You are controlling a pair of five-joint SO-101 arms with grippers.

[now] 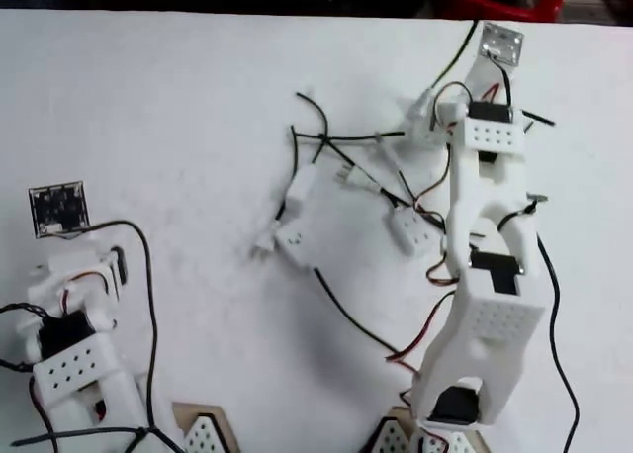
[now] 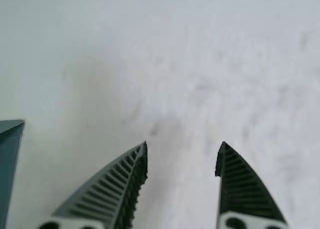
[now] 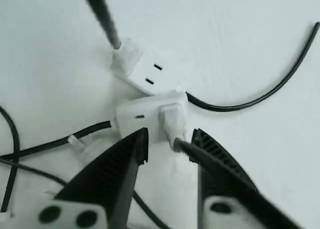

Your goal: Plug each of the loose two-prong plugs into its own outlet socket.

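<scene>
My right gripper (image 3: 170, 139) is open over a white outlet block (image 3: 142, 116). A white two-prong plug (image 3: 171, 120) sits in that block, and its black cord runs down across my right-hand finger. A second white outlet (image 3: 145, 71) with two empty slots lies just beyond, touching the first. From above, the right arm (image 1: 485, 275) stretches to the far right of the table, its gripper (image 1: 432, 117) over an outlet (image 1: 423, 129). Two more white blocks (image 1: 297, 237) (image 1: 410, 227) lie mid-table among black cords. My left gripper (image 2: 183, 149) hangs open over bare table.
Tangled black and red wires (image 1: 336, 156) spread across the table's middle and right. The left arm (image 1: 69, 364) sits at the near left, with a black cable (image 1: 148, 275) looping beside it. Wooden-edged pieces (image 1: 203, 431) lie at the front edge. A teal edge (image 2: 10, 154) shows beside the left gripper.
</scene>
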